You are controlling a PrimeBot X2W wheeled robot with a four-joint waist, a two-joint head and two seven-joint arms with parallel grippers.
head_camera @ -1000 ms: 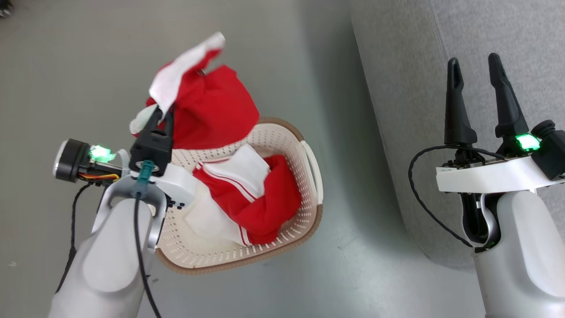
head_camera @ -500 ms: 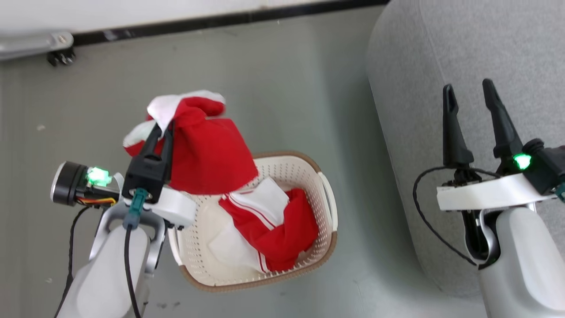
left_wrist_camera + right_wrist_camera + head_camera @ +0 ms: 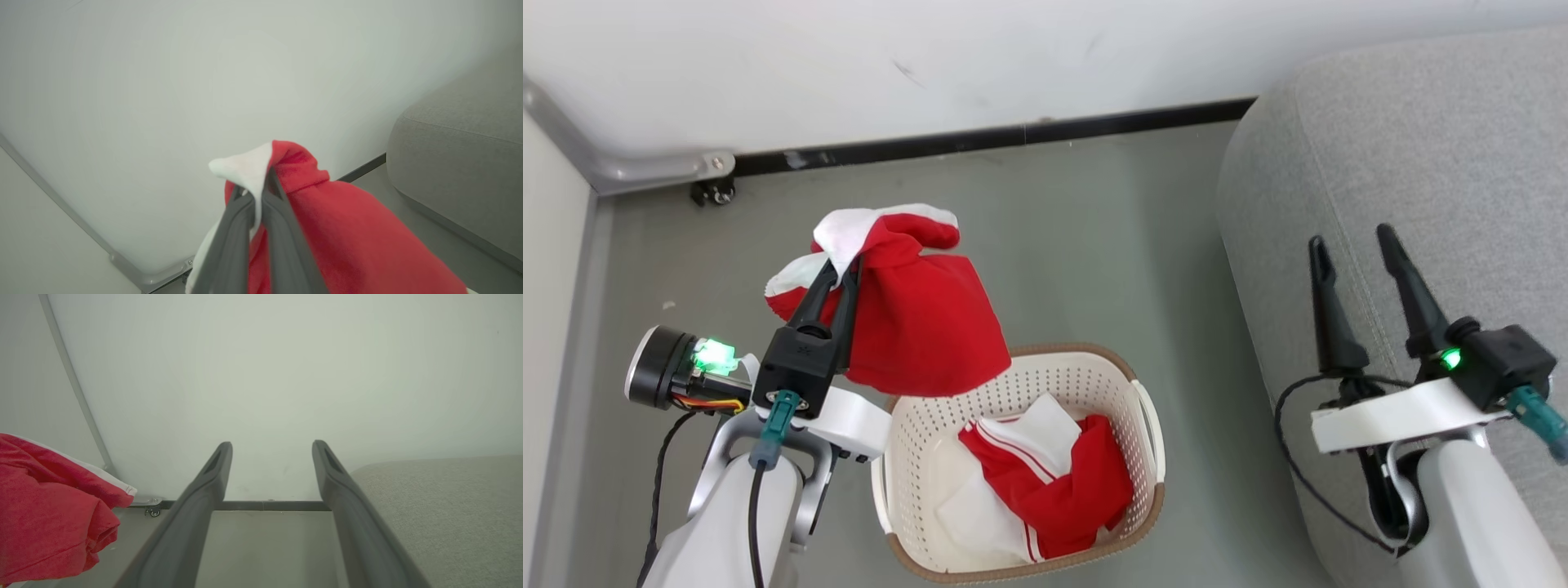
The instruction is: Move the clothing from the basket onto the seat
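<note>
The left gripper point(image 3: 847, 265) has its two long dark fingers pressed together on a soft bright red garment with a white panel point(image 3: 923, 327), pinching a fold close to the white edge. The cloth hangs from the fingers in a bunched bag. It is held clear above the cream-white perforated plastic basket with a brown woven-look rim point(image 3: 1045, 349), out toward the basket's 11 o'clock. The left forearm comes up from the 7 o'clock corner of the head view, with the fingers pointing away toward the pale wall point(image 3: 931, 65). A small green light point(image 3: 712, 356) glows at that wrist.

The rest of the red-and-white clothing point(image 3: 1062, 490), with thin white stripes showing, lies crumpled inside the basket. The basket stands on the grey-green floor point(image 3: 1054, 245).

At the basket's 3 o'clock, with bare floor between them, sits the large light grey fabric seat point(image 3: 1421, 163). The right gripper point(image 3: 1350, 237) hovers over the seat's near edge, its fingers spread wide and empty, pointing to 12 o'clock.
</note>
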